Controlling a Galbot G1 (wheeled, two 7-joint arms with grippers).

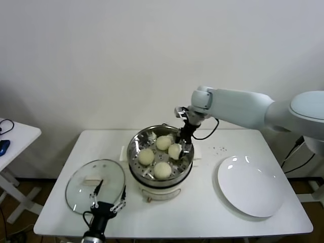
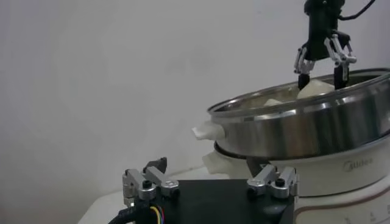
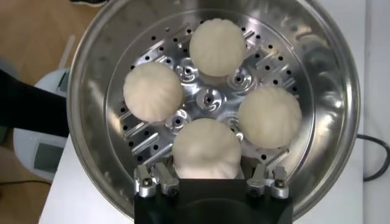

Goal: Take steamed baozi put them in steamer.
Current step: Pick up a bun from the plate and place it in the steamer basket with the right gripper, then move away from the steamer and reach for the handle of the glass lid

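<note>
The steel steamer (image 1: 132, 152) stands on its white base at the table's middle. Three cream baozi lie on its perforated tray (image 1: 163, 143) (image 1: 146, 156) (image 1: 162, 170) (image 1: 175, 151). My right gripper (image 1: 184, 148) hangs inside the steamer's right side, its fingers holding a fourth baozi (image 3: 206, 149). The right wrist view shows the other three (image 3: 217, 47) (image 3: 153, 91) (image 3: 270, 115) and the steamer's wall (image 3: 91, 79). My left gripper (image 1: 108, 202) is open and empty at the table's front left; the left wrist view shows it (image 2: 213, 176) before the steamer (image 2: 304, 128).
A round glass lid (image 1: 96, 183) with a white handle lies on the table left of the steamer, just beyond the left gripper. A flat white plate (image 1: 250, 186) lies at the right. A small white side table (image 1: 15, 136) stands off to the far left.
</note>
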